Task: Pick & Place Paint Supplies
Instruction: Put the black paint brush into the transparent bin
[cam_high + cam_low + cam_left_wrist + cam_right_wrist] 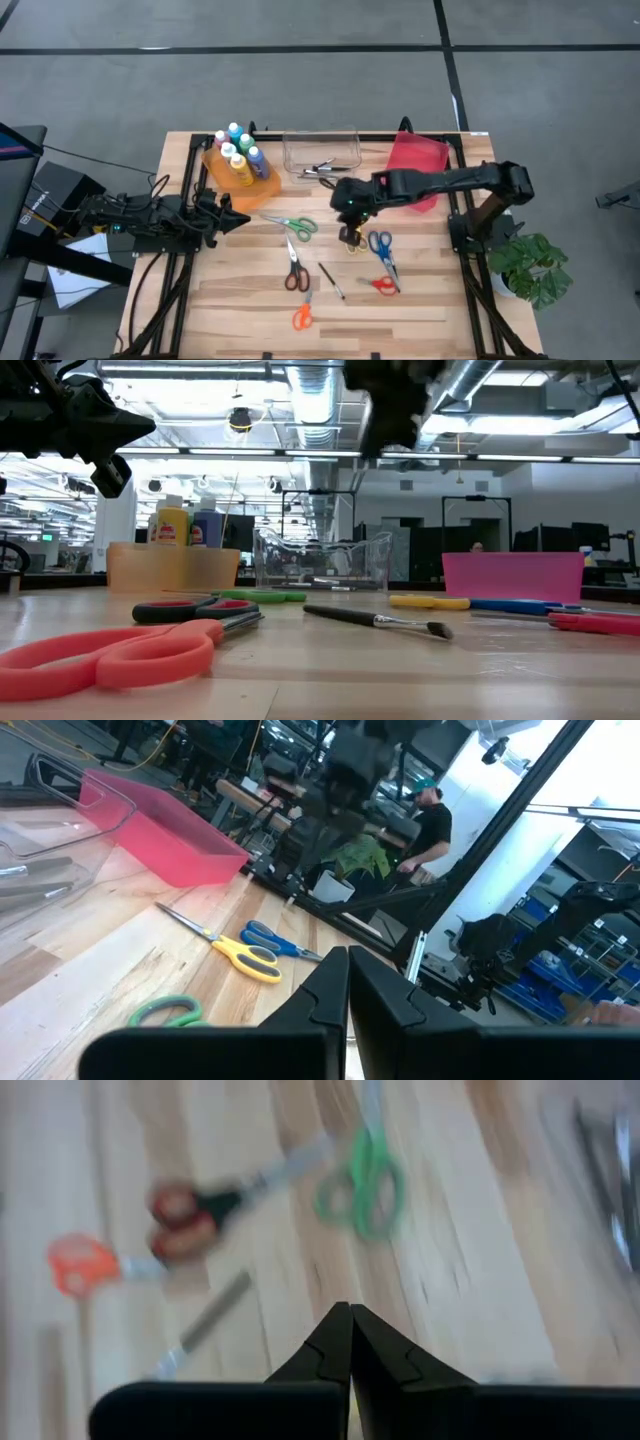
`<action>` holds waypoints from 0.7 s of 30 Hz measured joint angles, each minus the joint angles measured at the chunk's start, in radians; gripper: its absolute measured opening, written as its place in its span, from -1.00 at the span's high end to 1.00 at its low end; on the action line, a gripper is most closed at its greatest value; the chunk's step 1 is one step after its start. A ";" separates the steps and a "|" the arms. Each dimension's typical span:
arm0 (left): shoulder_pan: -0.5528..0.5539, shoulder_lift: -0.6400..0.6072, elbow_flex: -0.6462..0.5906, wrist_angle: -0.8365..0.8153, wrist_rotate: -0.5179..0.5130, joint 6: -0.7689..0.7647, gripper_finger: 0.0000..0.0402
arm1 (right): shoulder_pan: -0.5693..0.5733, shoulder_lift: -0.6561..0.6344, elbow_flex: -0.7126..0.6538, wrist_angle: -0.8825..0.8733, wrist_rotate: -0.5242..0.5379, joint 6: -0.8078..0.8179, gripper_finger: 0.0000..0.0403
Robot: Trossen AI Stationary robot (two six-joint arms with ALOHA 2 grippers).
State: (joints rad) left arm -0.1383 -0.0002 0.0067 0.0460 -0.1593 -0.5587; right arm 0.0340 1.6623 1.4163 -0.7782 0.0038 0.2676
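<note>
Several scissors lie flat on the wooden table: green [295, 225], dark red [295, 275], orange [302, 317], yellow [351, 243], blue [380, 245] and red [385, 287]. A thin dark paintbrush [332, 280] lies among them. Paint bottles [238, 150] stand in the orange bin [262, 184]. My right gripper [350, 1308] is shut and empty, raised above the table near the yellow scissors; it also shows in the high view [348, 230]. My left gripper [347, 955] is shut and empty at the table's left side [240, 218].
A clear bin [320, 155] with a few dark tools in it stands at the far middle, and a red bin [415, 165] stands to its right under my right arm. A potted plant [530, 265] stands off the table's right edge. A person [430, 820] stands in the room beyond.
</note>
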 joint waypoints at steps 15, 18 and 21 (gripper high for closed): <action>0.000 0.000 0.000 0.003 -0.001 0.000 0.97 | 0.258 0.425 0.330 -0.250 -0.005 0.373 0.97; 0.000 0.000 0.000 0.003 0.000 0.000 0.97 | 0.289 0.533 0.458 -0.379 -0.004 0.407 0.82; 0.000 0.000 0.000 0.001 0.000 0.000 0.97 | 0.305 0.612 0.539 -0.450 -0.021 0.476 0.56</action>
State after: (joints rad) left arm -0.1381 -0.0002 0.0063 0.0472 -0.1593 -0.5587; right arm 0.3388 2.2744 1.9555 -1.2280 -0.0177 0.7434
